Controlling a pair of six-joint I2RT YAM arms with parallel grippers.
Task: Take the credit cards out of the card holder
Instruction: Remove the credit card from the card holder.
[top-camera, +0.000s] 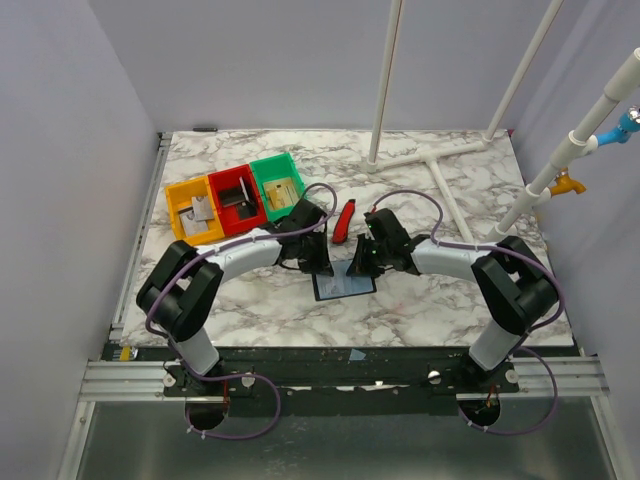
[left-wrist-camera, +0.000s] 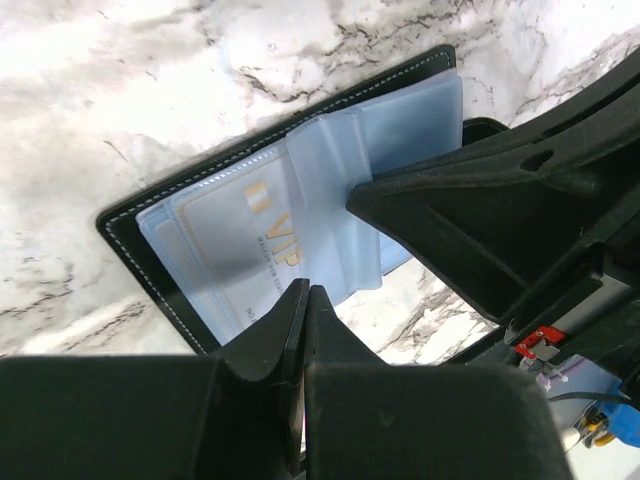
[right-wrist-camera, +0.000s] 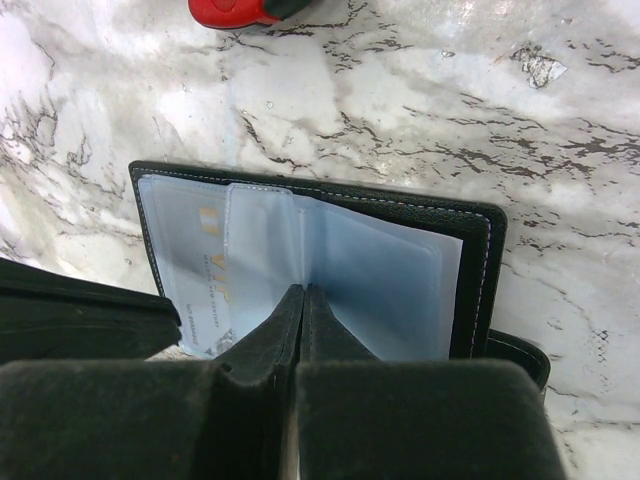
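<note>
The left arm (top-camera: 240, 255) and right arm (top-camera: 450, 258) share black joints, pale grey links, looping purple cables (top-camera: 232, 437) and matte black wedge fingers (left-wrist-camera: 265, 335).

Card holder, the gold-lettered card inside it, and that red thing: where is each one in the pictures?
card holder (right-wrist-camera: 482, 280): right wrist view, on its black stitched right edge.
gold-lettered card (left-wrist-camera: 262, 225): left wrist view, on the card's face by the lettering.
red tool (top-camera: 344, 222): top external view, on the middle of its body.

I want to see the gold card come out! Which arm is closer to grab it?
Probably left. The left gripper sits shut beside the VIP card in the card holder; the right gripper is shut at the middle sleeves.
</note>
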